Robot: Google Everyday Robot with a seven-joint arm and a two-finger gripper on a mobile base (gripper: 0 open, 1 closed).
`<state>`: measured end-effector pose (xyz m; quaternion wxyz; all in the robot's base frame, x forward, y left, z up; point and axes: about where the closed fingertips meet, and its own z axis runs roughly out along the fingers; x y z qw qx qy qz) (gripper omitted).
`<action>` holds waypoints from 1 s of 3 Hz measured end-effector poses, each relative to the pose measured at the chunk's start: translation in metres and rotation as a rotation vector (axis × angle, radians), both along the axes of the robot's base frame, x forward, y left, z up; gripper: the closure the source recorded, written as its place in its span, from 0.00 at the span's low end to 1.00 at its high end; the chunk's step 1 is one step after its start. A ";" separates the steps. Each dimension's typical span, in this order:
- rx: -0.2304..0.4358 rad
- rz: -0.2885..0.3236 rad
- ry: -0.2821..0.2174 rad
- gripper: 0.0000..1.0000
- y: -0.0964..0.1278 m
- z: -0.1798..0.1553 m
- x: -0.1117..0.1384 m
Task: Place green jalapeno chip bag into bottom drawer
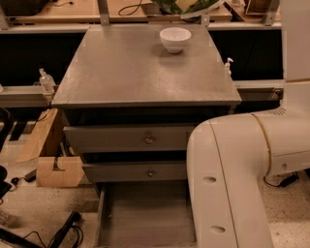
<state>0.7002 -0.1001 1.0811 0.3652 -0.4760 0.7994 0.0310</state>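
The green jalapeno chip bag (180,6) hangs in the air at the top edge of the camera view, above and just behind the white bowl (175,38); only its lower part shows. The gripper is above the frame's top edge, out of view, over the bag. The bottom drawer (145,215) is pulled open at the foot of the grey cabinet, and its flat floor is bare. My white arm (232,184) covers the drawer's right side.
The white bowl stands at the back of the cabinet top (140,72). Two shut drawer fronts with round knobs (149,140) sit above the open drawer. Cardboard pieces (53,167) and cables lie on the floor at left. Small bottles (44,80) flank the cabinet.
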 end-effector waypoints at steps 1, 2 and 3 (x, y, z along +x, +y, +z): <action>-0.013 -0.078 -0.027 1.00 0.003 0.034 -0.021; -0.038 -0.130 -0.044 1.00 0.007 0.057 -0.037; -0.012 -0.134 -0.097 1.00 0.014 0.064 -0.021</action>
